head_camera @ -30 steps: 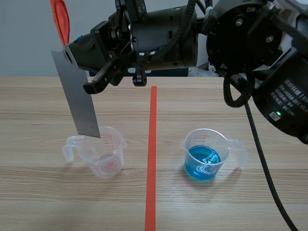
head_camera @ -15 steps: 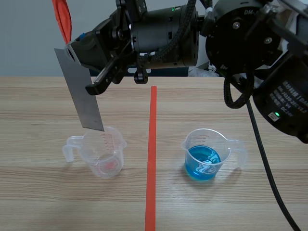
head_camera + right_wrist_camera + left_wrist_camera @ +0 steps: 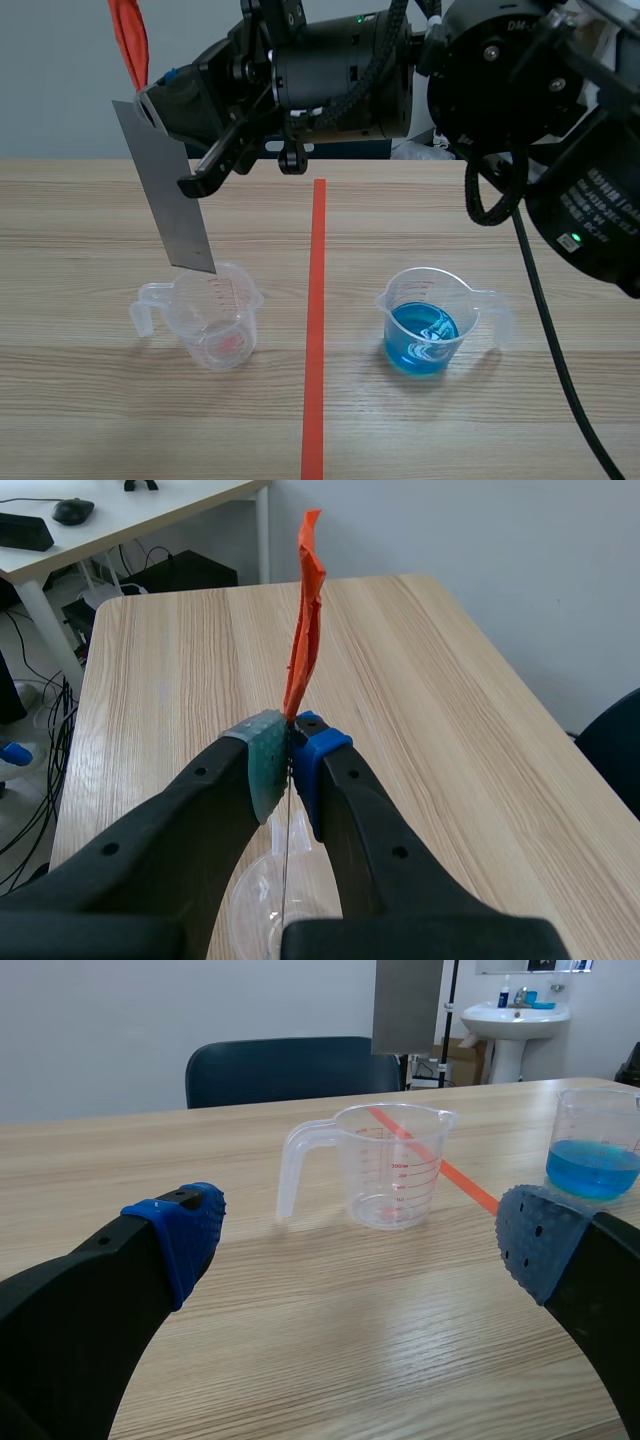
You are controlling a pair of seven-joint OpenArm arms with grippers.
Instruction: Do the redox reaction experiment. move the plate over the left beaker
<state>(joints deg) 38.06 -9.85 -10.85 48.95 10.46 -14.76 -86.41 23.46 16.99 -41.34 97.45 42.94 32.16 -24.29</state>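
Plate (image 3: 165, 195) hung pinched at its top in our right gripper (image 3: 158, 108), upper left of the frame, its lower corner just above the rim of the left beaker (image 3: 212, 315); our left gripper (image 3: 365, 1235) stood spread wide.

At the scene view's upper left, the plate (image 3: 170, 205) is being partly hidden by the right gripper (image 3: 150, 102), the orange strip (image 3: 128, 45) cropped.

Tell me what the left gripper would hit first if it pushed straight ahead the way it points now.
Probably the clear beaker, which stands right ahead of the open left gripper. Nothing lies between them, though depth is hard to judge.
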